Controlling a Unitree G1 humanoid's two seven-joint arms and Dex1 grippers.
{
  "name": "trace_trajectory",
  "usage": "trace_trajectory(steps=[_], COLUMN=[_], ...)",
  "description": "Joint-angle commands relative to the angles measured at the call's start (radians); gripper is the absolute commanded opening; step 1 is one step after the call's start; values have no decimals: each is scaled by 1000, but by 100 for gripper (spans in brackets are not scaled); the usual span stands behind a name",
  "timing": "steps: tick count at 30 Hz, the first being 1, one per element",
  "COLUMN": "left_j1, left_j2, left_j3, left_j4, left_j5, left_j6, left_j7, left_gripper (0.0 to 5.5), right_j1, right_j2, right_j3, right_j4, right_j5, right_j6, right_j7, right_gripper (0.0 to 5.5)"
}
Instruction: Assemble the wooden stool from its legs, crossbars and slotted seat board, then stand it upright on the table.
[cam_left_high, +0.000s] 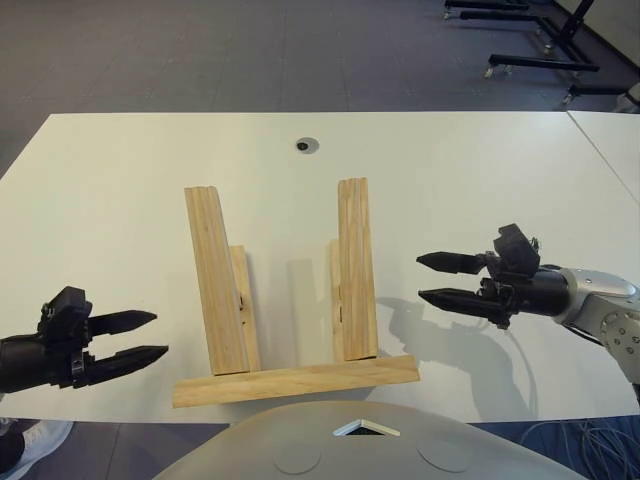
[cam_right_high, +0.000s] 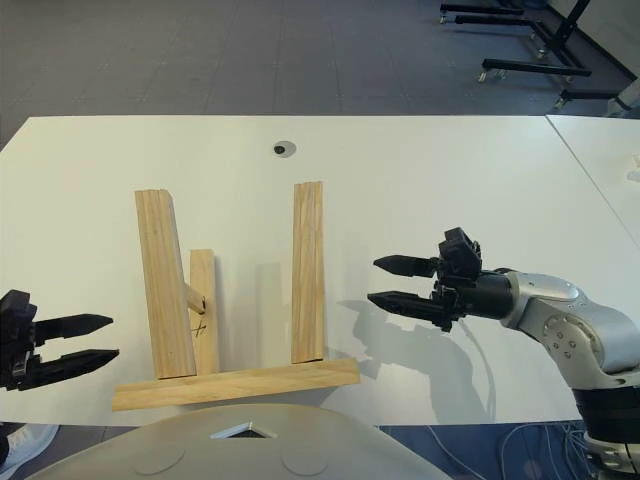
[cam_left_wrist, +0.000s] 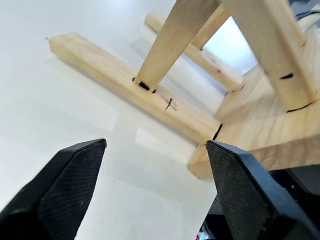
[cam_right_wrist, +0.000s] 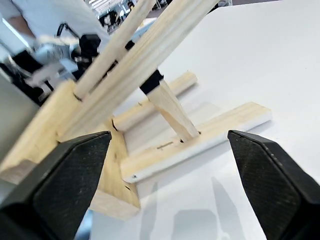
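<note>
The wooden stool lies on its side near the table's front edge. Its slotted seat board (cam_left_high: 295, 380) stands on edge closest to me. The left legs (cam_left_high: 215, 280) and right legs (cam_left_high: 355, 265) point away from me, and a short crossbar (cam_right_high: 193, 297) joins the left pair. My left gripper (cam_left_high: 140, 337) is open, low over the table, a short way left of the stool and empty. My right gripper (cam_left_high: 435, 278) is open to the right of the right legs, apart from them. The left wrist view shows the lower leg (cam_left_wrist: 130, 85) and the seat board (cam_left_wrist: 270, 130).
The white table (cam_left_high: 120, 180) has a round cable hole (cam_left_high: 306, 145) at the back middle. A second table (cam_left_high: 610, 130) adjoins at the far right. Black metal frames (cam_left_high: 530, 40) stand on the floor beyond. Bare tabletop lies on both sides of the stool.
</note>
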Motion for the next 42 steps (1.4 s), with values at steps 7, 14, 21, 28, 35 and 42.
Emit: trace_trajectory(steps=[7,14,21,28,35,42], left_j1=[71,26,7,9,-195,-122], left_j2=[-22,-79,-139,-88,-59,-59], left_j3=[-240,-386,-499,-472,-442,-420], left_j4=[-47,-76,-127,-94,89,118], left_j5=[320,453,433,431,403,397], left_j6=[-363,-389,-343,-341,-372,-418], left_j7=[-23,116,198,182,165,155], left_gripper=[367,367,367,367,367,367], right_j1=[86,141,66,7,-137,-141], right_j2=[50,120,217,265,263,146], right_j3=[220,302,370,392,420,423], right_j4=[106,122,375,520,609,438], right_j5=[-540,-618,-669,-667,-691,-578], right_j6=[-536,-611,-772,-862,-818,-604], right_j7=[61,25,33,49,70,212], right_gripper=[430,430,430,430,430,430])
